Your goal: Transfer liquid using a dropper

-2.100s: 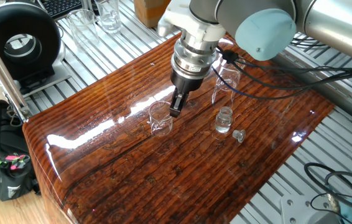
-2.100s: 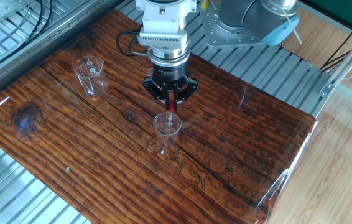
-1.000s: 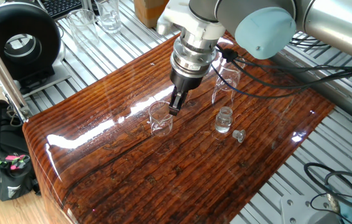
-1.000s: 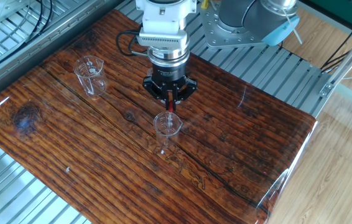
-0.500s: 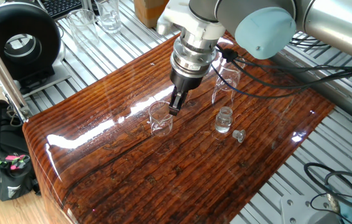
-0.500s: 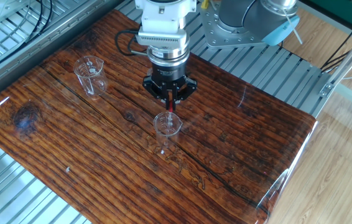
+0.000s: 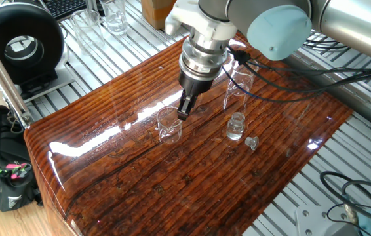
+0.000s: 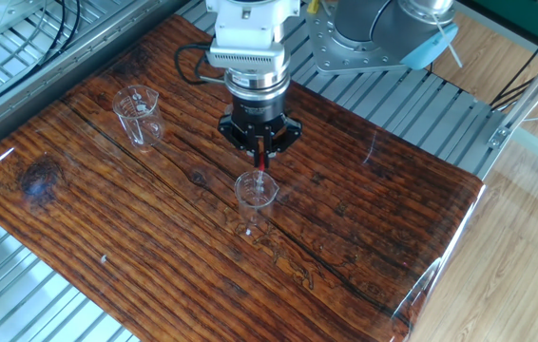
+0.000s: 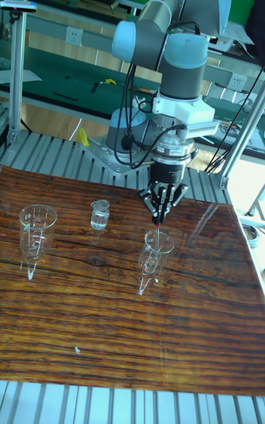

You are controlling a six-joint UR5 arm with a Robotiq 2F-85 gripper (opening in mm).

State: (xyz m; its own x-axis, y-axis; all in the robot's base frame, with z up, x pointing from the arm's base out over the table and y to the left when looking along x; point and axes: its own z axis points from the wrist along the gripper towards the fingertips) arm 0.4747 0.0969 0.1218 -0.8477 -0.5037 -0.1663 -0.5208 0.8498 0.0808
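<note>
On the surface (image 8: pixel 364 247) three glass vessels and a loose stopper stand apart. A small beaker (image 8: pixel 256 198) sits near the middle, and the gripper (image 8: pixel 260 152) hangs just above its rim, holding the dropper (image 8: pixel 262 169) upright so that its tube points down into the beaker's mouth. A larger beaker (image 8: pixel 139 116) stands well apart from it, toward one far corner of the surface. In the tall fixed view a small bottle (image 9: pixel 99 214) stands between the two beakers, set a little further back toward the arm's base. Its stopper (image 7: pixel 251 142) lies on the surface just beside the bottle.
</note>
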